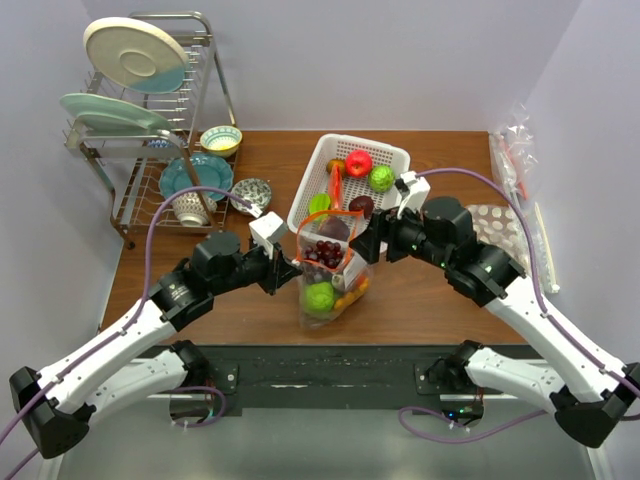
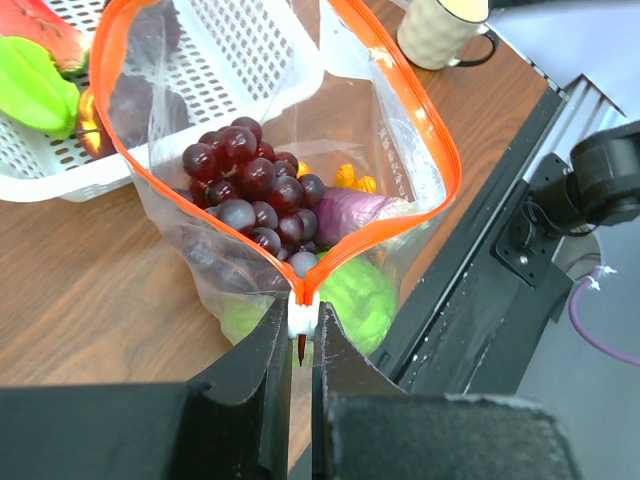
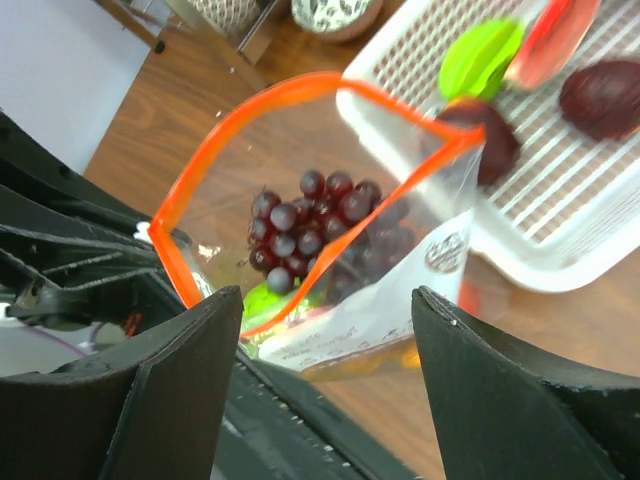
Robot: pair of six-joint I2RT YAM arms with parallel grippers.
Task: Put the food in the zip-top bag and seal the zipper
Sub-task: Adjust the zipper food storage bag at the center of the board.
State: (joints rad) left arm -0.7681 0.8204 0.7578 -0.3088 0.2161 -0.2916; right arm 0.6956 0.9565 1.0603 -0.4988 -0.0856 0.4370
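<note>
**Bag upright by the basket, mouth open**

A brown wooden desk point(image 1: 400, 310) sits boxed in by plain pale walls point(image 1: 400, 60). A white basket point(image 1: 305, 190) with fruit in it stands toward the far side of the desk. Well to the left of the basket is a wire rack point(image 1: 120, 190) of plates and bowls.

The bag point(image 1: 330, 265) stands just on the near side of the basket, bottom on the desk and mouth pointing up. The zipper point(image 2: 452, 165) gapes in a wide orange loop. The mouth's long axis runs roughly along the basket's near edge, from one hand to the other. Inside the bag, dark grapes point(image 2: 250, 190) lie on top, with a green fruit point(image 1: 319, 297) lower down.

The left hand point(image 2: 303, 330), left of the basket's near corner, is clamped on the zipper's end, its fingers pressed together on the white slider point(image 2: 303, 315). The right hand point(image 3: 328, 297) hangs at the opposite end of the mouth, close by the basket's near edge. Its fingers are spread wide and grip nothing.
</note>
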